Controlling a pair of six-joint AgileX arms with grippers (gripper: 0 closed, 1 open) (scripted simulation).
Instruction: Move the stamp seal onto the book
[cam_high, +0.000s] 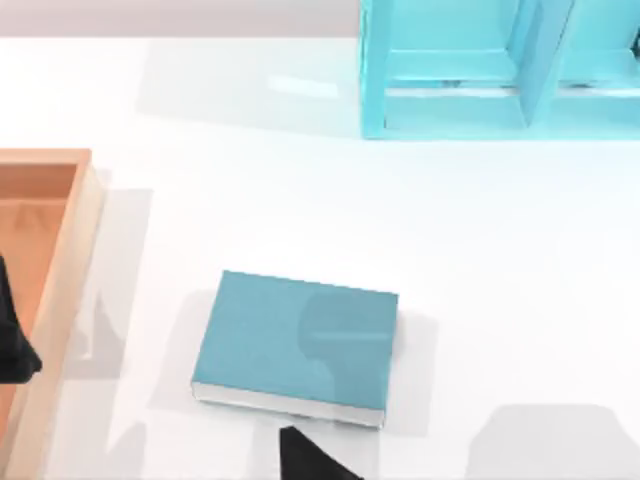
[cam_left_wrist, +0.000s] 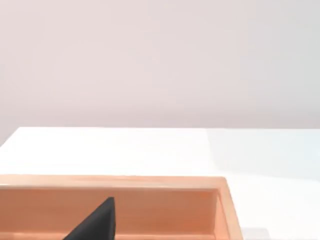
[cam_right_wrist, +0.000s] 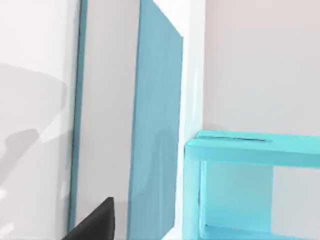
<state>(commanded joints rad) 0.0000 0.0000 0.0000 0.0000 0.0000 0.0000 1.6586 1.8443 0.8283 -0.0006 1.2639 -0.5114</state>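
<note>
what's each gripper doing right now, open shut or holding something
Left gripper: at the table's left edge over the wooden tray; state cannot be told.
Right gripper: just in front of the book; state cannot be told.

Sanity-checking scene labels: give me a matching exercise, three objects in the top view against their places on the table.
Things:
1. book
2. cyan shelf unit
3. wooden tray

Places:
A. far edge of the table, right of centre
B. left edge of the table
C. near edge, about the middle

Pairs: 1-C, 2-A, 3-B
</note>
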